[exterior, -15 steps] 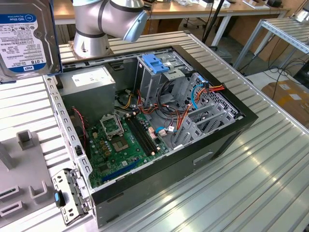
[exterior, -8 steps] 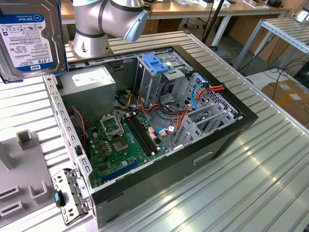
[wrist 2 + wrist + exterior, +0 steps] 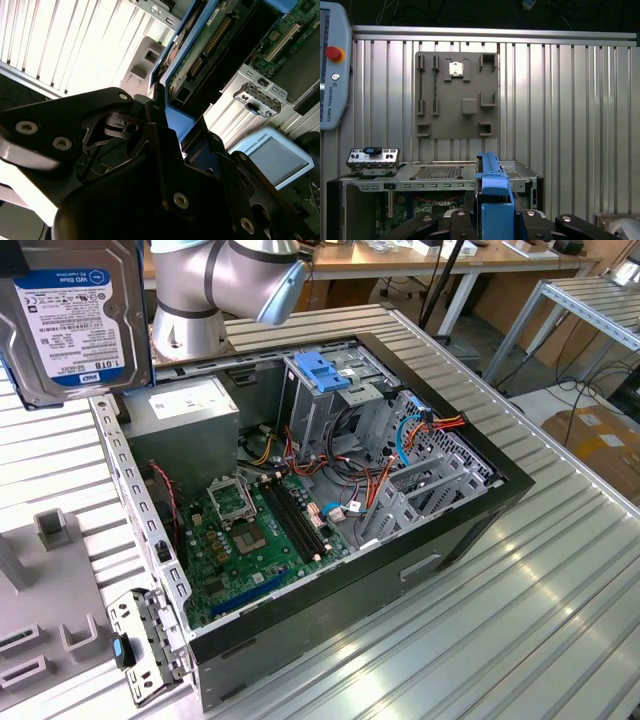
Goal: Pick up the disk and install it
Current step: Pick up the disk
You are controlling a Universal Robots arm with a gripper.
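The disk (image 3: 70, 320), a grey metal drive with a white label and blue band, hangs in the air at the exterior view's upper left, above the table beside the open computer case (image 3: 480, 510). In the second wrist view my gripper (image 3: 175, 135) is shut on it. The black fingers (image 3: 150, 120) clamp the blue side rail, and the disk's circuit-board underside (image 3: 210, 45) extends beyond them. In the first wrist view the disk (image 3: 494, 195) stands edge-on between the fingers, above the case wall (image 3: 440, 175).
Inside the case are a grey power-supply box (image 3: 185, 410), a metal cage with a light-blue top (image 3: 325, 375), a motherboard (image 3: 250, 530) and loose cables (image 3: 420, 430). A grey fixture plate (image 3: 457, 95) lies on the slatted table, with a teach pendant (image 3: 330, 65) beside it.
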